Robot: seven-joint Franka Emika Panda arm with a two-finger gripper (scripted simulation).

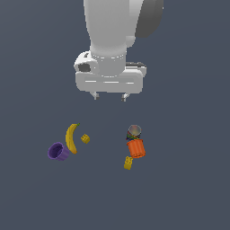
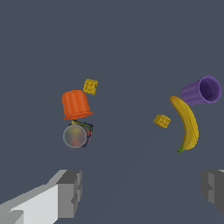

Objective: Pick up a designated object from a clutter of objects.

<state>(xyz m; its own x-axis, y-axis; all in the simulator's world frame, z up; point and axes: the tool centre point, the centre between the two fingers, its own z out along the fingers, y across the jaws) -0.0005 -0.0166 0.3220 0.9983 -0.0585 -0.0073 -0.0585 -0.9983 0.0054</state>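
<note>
Gripper [image 1: 109, 96] hangs high over the surface w/ fingers spread wide, nothing between them; in the wrist view both fingertips [image 2: 70, 193] sit far apart at the frame edges, so the hand is empty and wide. Step in hand looks like the approach, pre-grasp: the arm is well above the clutter and not lined up on anything yet. Target is the block [image 1: 128, 163], the small mustard one, slightly elongated, dark dots. It lies just beside the orange cup [image 1: 136, 148], on the cup's near side in the exterior view, close enough that I can't tell if they touch. The can [image 1: 134, 131] sits against the cup's far side, so cup and can form a tight pair w/ the block at one end. The other group is well apart, toward the exterior view's left: banana [image 1: 71, 138], purple cup [image 1: 58, 151] tipped on its side beside it, and the squarer cube [image 1: 85, 138] just beside the banana; that cube is the lookalike to avoid. Next move, as I judge it: shift toward the block, centre it between the fingers, turn the wrist so the fingers close across the block's short sides and neither lands on the orange cup, then descend. Risk: a finger clips the cup and nudges the block off line, since it's tiny.
</note>
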